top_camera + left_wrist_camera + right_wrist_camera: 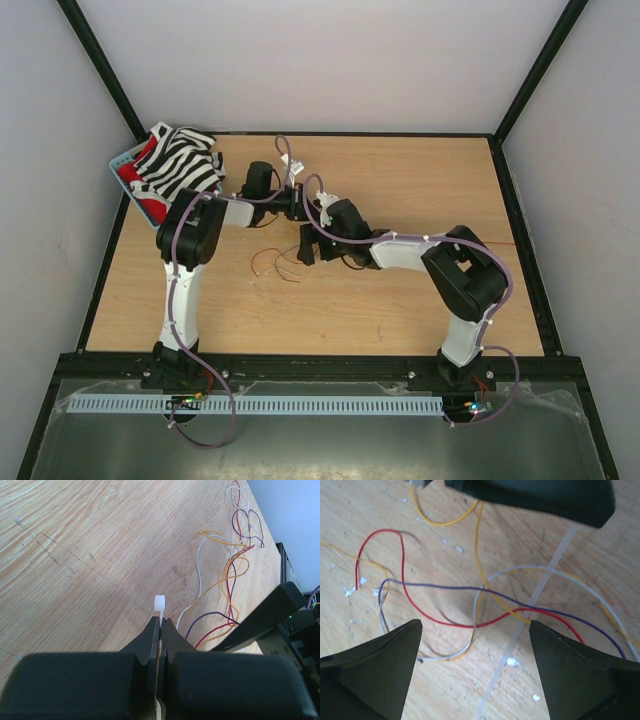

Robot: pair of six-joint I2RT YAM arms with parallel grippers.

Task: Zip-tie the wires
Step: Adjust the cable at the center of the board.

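Your left tool is clamped on the zip tie. Its white head pokes out just past the fingertips, and the strip runs back between the closed jaws. The wires, red, yellow, purple and white strands, lie loose on the table ahead of that tool and to its right.

Your right tool has its fingers spread wide and grips nothing. It sits low over the wires, which curl across the gap between its fingers. The zip tie's strip slants through that gap too, close to the right finger. Whether it passes over or under the strands, you cannot tell.

From above, the two tools sit close together. A basket with a striped cloth sits well to the left of the left tool.
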